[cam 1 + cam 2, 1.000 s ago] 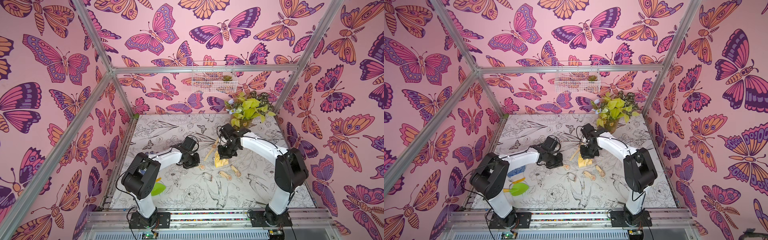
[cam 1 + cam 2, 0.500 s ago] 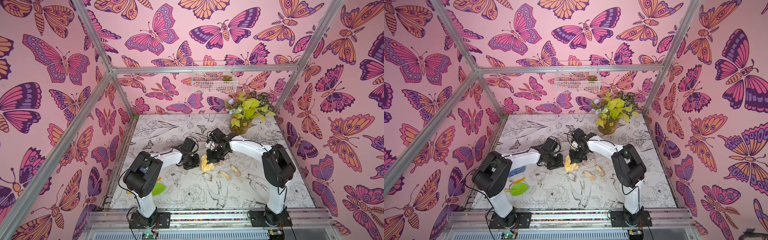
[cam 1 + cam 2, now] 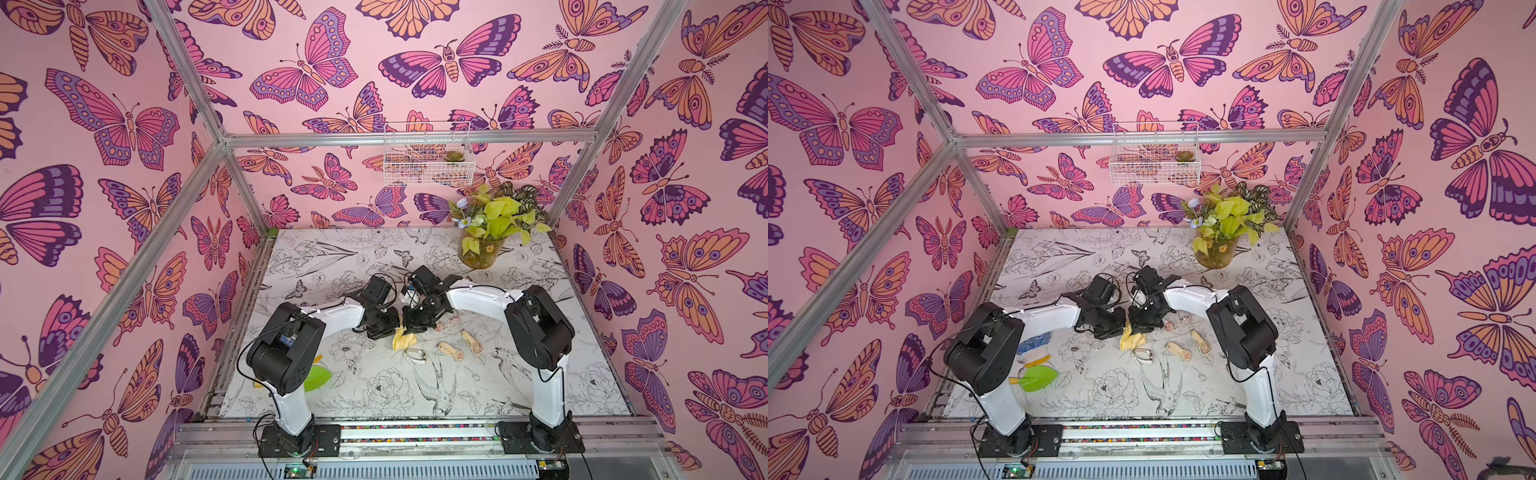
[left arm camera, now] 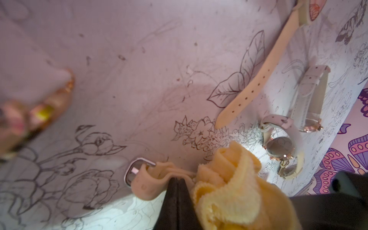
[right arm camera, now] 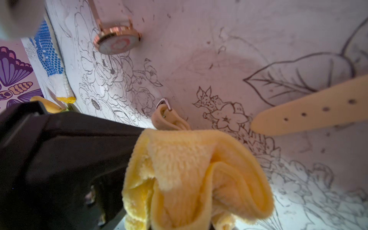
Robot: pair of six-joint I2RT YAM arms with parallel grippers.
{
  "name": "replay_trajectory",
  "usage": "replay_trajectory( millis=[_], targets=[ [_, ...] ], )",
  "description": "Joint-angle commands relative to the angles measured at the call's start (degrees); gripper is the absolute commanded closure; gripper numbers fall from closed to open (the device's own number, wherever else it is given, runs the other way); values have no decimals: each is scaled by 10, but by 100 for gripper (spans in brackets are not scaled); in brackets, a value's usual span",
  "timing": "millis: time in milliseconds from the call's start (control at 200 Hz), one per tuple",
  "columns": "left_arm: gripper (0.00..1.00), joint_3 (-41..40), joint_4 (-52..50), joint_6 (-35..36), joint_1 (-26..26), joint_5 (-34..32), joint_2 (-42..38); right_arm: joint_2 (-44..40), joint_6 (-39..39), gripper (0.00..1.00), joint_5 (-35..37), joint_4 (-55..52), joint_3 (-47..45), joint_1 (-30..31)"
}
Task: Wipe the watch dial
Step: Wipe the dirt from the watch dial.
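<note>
My left gripper [image 4: 177, 180] is shut on the pinkish strap [image 4: 143, 185] of a watch, close to its silver buckle [image 4: 132, 171]. That watch's dial is hidden. A bunched yellow cloth [image 5: 189, 169] hangs from my right gripper [image 3: 415, 322], which is shut on it; the cloth covers the fingertips. In both top views the two grippers meet at mid-table, the left gripper [image 3: 1115, 326] almost touching the right one [image 3: 1138, 324]. The cloth [image 3: 404, 338] droops between them, and it [image 4: 229, 179] lies right beside the held strap.
Several other watches lie on the flower-print table: a round-dial one [image 4: 279, 147], a cream strap [image 4: 258, 79], a rose-gold one [image 5: 117, 41], and more to the right [image 3: 451, 351]. A potted plant [image 3: 486, 232] stands back right. A green scoop [image 3: 1038, 378] and blue-dotted glove [image 3: 1032, 345] lie front left.
My right arm has swung left with the yellow cloth, from beside the watches to right against the left gripper. The left arm has stayed put.
</note>
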Motion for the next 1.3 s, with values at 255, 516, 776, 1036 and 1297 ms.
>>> replay_trajectory(
  millis=[255,516,776,1036,1297],
  targets=[
    [100,-12,10,-7,-1,-10,23,-1,-8,100,181,-45,-73,3],
    [100,-7,10,-8,-1,-9,29,-42,-15,100,208,-58,-92,-20],
    [100,1,9,-9,-1,-6,34,-80,-23,100,106,-24,-54,-24],
    [100,3,9,-7,0,-5,35,-112,4,100,42,30,-31,-24],
    [100,4,9,-6,0,-2,37,-57,19,100,-17,51,-22,-13]
  ],
)
